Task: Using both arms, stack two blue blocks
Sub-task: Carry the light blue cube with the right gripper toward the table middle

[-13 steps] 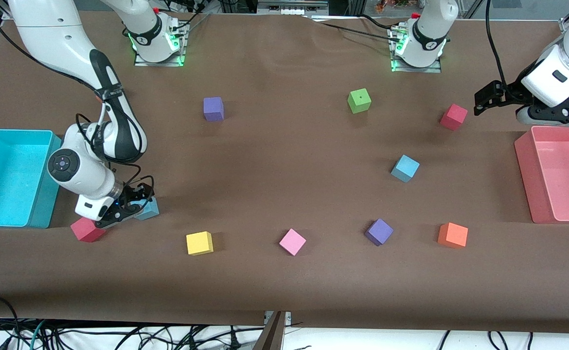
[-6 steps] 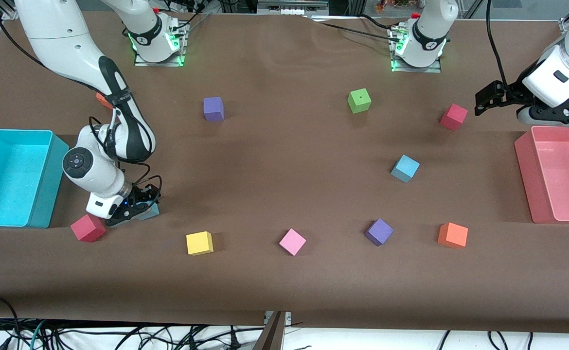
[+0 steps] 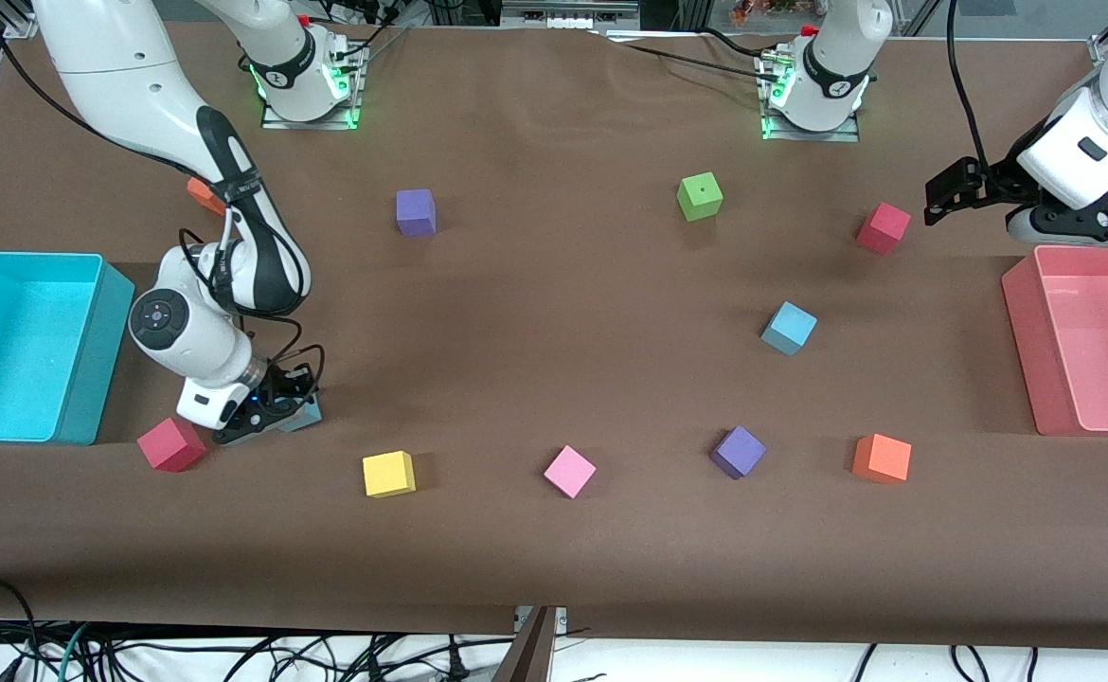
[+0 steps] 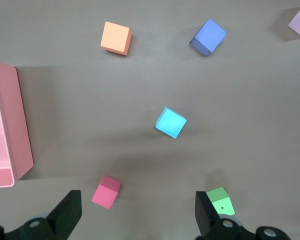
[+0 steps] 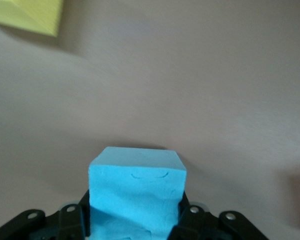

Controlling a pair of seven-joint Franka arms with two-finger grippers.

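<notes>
Right end effector [image 3: 275, 409] pinches one blue block [image 5: 136, 192] on the worktop [image 3: 554, 530] near the turquoise bin [image 3: 90, 369]; we should lift straight. Left end effector [image 4: 135, 212], spread, waits high up near the pink bin.

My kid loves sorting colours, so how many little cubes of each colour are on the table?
blue cube: 2
purple cube: 2
red cube: 2
orange cube: 2, one partly hidden by an arm
green cube: 1
yellow cube: 1
pink cube: 1
Total: 11
</notes>
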